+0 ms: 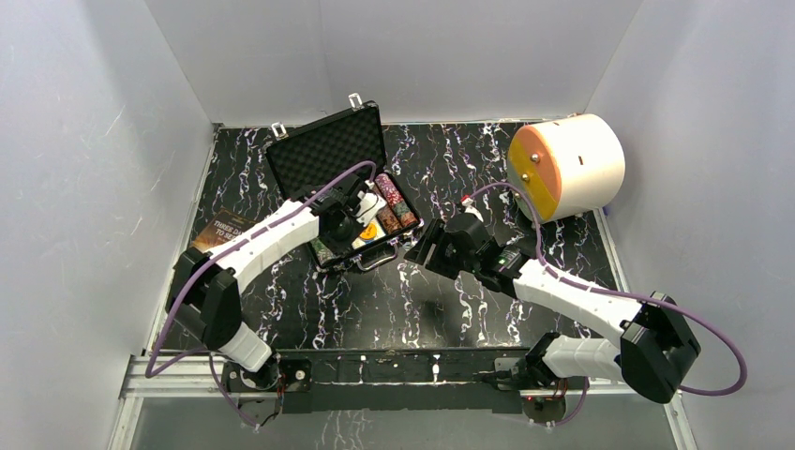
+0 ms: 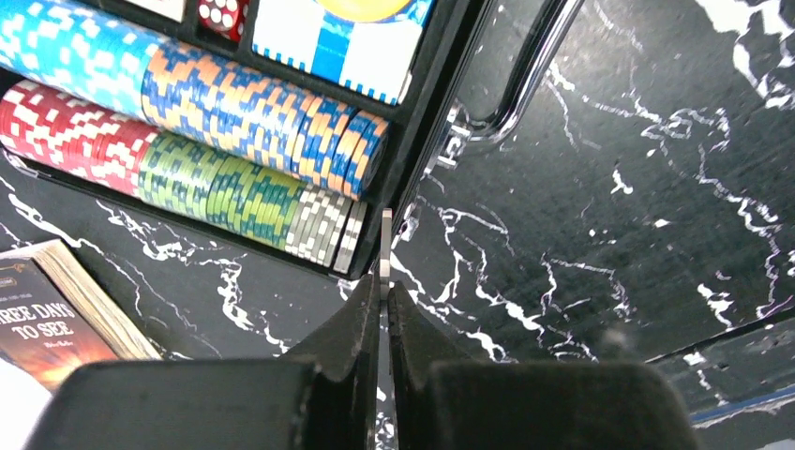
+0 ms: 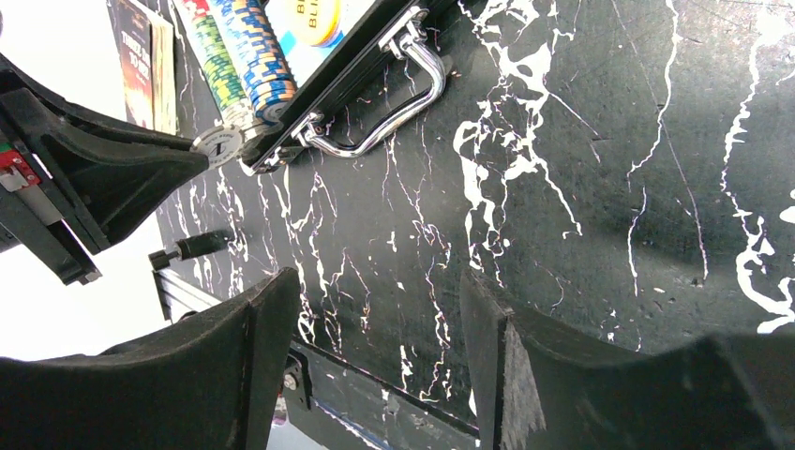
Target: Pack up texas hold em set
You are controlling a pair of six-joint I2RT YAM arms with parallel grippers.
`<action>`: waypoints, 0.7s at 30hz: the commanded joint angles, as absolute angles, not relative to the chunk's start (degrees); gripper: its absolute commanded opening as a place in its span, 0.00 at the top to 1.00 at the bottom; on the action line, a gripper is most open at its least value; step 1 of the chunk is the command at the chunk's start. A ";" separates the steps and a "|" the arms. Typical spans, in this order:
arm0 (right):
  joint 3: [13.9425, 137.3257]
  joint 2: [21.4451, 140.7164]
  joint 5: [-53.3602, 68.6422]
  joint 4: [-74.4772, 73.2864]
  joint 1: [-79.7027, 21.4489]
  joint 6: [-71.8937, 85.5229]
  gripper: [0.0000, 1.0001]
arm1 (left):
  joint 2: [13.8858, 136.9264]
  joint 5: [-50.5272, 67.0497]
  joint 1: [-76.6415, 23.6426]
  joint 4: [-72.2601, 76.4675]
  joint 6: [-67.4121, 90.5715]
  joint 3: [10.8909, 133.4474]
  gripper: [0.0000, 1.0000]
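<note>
- case [image 1: 323, 150]: black, open on the table [image 1: 394, 300], foam-lined lid tilted back, chrome handle [image 3: 398, 94] on the front wall.
- chip rows [image 2: 253, 103]: lie on edge in the case's slots. one row is cyan, then orange-blue; the row beside it is red, green, then grey-white, ending at a front corner of the case.
- dice [image 2: 222, 11]: red, in the case's middle compartment, partly cut off by the frame.
- deck [image 2: 342, 42]: blue and white, in the case next to the dice.
- chip [image 2: 385, 246]: single, grey-white, held on edge at the case's front corner, near the end of the grey-white stack. whether it touches the case wall cannot be told.
- left gripper [image 2: 383, 291]: at that same corner of the case, fingers pinched together on the chip.
- right gripper [image 3: 378, 291]: above bare table in front of the case, on the handle side, fingers spread wide and holding nothing.
- book [image 1: 218, 232]: paperback, flat on the table just to the left of the case.
- drum [image 1: 567, 164]: white with an orange face, on its side, well to the right of the case.
</note>
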State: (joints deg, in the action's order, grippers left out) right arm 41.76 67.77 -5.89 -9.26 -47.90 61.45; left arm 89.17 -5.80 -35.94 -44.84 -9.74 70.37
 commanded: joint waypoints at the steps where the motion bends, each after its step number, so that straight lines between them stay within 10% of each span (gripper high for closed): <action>1: 42.10 68.08 -7.26 -8.28 -47.99 61.22 0.29 | 88.32 -7.20 -35.59 -51.11 -13.15 71.72 1.00; 21: 43.30 69.13 -6.53 -8.86 -47.99 61.63 0.30 | 96.10 -15.07 -34.65 -51.58 -13.71 74.26 1.00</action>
State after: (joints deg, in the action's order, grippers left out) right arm 41.76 69.04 -5.87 -9.56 -47.90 61.49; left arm 95.98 -11.62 -35.24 -50.13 -13.04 71.90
